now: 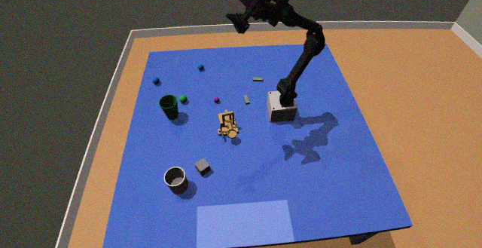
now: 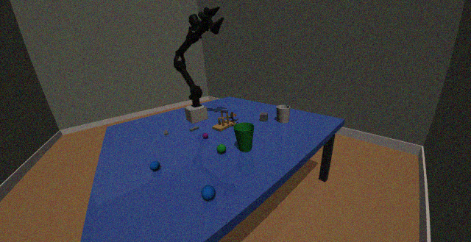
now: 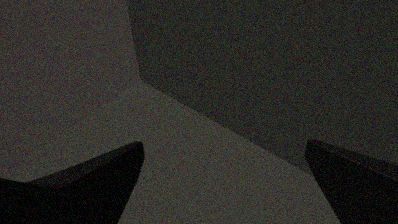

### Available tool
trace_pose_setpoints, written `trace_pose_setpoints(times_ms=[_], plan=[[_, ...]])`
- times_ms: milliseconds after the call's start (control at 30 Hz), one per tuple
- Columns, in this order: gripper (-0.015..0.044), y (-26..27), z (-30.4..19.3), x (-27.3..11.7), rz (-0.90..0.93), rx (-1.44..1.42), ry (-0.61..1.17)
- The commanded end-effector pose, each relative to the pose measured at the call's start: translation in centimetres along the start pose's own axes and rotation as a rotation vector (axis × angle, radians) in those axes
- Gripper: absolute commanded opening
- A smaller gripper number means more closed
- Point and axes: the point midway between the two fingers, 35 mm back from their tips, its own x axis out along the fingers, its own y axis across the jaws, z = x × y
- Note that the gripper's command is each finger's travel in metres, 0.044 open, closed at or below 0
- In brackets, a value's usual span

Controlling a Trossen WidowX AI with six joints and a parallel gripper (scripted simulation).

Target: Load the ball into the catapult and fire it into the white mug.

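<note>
From the exterior view's near edge, two blue balls (image 1: pixel 156 81) (image 2: pixel 208 193) lie on the table (image 1: pixel 327 191) (image 2: pixel 129 205). Beyond are a green ball (image 1: pixel 183 99) (image 2: pixel 221 148), a magenta ball (image 1: pixel 216 99) (image 2: pixel 205 135), the light wooden catapult (image 1: pixel 226 124) (image 2: pixel 224 125) and the white cylindrical mug (image 1: pixel 177 182) (image 2: pixel 283 114). The black fingers (image 1: pixel 238 22) (image 2: pixel 217 26) stand wide, holding nothing.

No readable text, label, brand, number or sign shows on anything in these views.

A plain room, its use unclear: bare grey walls (image 2: pixel 331 51) with pale skirting (image 2: pixel 383 143) around an orange-brown floor (image 1: pixel 414 108) (image 2: pixel 383 190).
</note>
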Motion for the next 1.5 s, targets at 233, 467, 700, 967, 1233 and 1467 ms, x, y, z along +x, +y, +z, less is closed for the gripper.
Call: trace_pose_setpoints(times_ms=[233, 467, 700, 967, 1233, 1467], plan=[[0.0440, -8.7, 0.2, 2.2, -0.251, -0.013, -0.022], [0.0440, -13.7, -0.2, 2.4, -0.400, -0.055, 0.003], [0.0440, -20.4, -0.7, 2.1, -0.596, -0.002, 0.020], [0.0440, -28.5, -1.5, 0.2, -0.855, 0.077, 0.031], [0.0440, -35.7, -2.3, -3.3, -1.115, 0.162, 0.033], [0.0440, -40.9, -3.4, -7.5, -1.341, 0.242, 0.031]])
